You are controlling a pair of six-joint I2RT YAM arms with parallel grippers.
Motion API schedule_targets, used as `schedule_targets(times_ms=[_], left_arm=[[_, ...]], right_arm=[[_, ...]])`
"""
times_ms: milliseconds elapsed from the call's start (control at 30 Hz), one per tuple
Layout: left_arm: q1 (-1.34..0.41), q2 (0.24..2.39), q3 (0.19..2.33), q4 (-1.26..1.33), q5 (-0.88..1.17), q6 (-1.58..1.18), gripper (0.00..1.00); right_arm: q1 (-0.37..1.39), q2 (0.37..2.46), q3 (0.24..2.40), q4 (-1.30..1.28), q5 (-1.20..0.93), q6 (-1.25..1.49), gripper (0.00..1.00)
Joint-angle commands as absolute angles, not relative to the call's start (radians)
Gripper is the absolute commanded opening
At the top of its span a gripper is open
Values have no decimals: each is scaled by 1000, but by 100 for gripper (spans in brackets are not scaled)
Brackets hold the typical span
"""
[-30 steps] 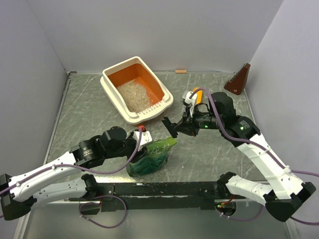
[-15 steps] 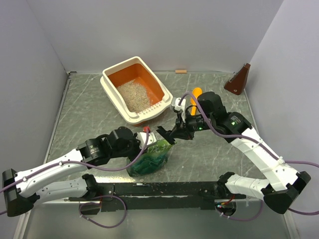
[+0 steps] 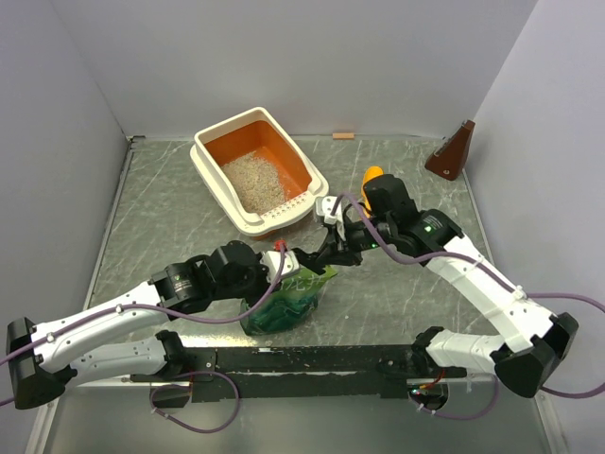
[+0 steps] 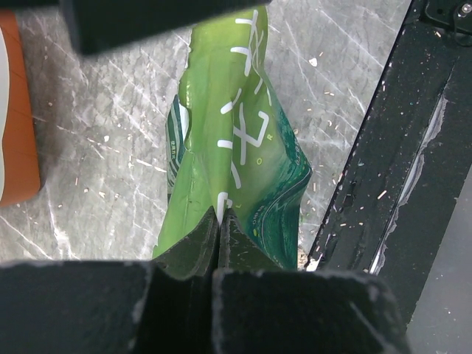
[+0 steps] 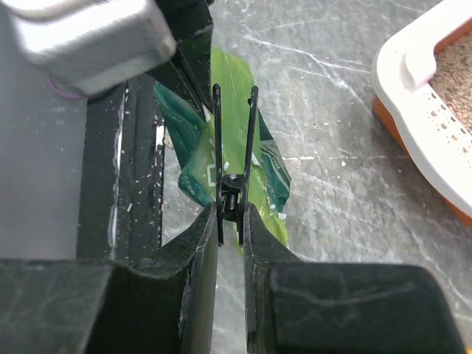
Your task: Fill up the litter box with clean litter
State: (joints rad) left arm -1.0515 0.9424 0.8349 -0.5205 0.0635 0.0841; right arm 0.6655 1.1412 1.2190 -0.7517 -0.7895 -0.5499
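Where pale walls (image 3: 284, 57) rise, marbled tabletop (image 3: 161, 218) bears the litter box (image 3: 212, 180).

We see the crinkled green bag (image 4: 236, 140) running down the middle, with white lettering on its face. At the bag's near end our left gripper (image 4: 220, 236) has its fingers pressed together on a fold of the bag. Left of the bag stands an orange wall of the litter box (image 4: 15, 118). A black rail (image 4: 383, 147) runs to the bag's right. Pale specks (image 4: 107, 138) dot the grey table (image 4: 96, 88) around the bag, and a dark block (image 4: 147, 22), blurred, lies over its far end.
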Motion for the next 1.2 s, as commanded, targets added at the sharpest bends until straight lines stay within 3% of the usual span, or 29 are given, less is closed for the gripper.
schedule_targets(times_ms=[0, 533, 1167], left_arm=[[-1057, 933, 819, -520, 57, 66, 1], [-1057, 922, 830, -526, 38, 60, 1], [-1057, 868, 839, -512, 3, 51, 1]], right_arm=[[672, 1170, 1209, -693, -859, -656, 0], [680, 1238, 1152, -650, -891, -707, 0], [769, 1322, 1216, -933, -575, -750, 0]])
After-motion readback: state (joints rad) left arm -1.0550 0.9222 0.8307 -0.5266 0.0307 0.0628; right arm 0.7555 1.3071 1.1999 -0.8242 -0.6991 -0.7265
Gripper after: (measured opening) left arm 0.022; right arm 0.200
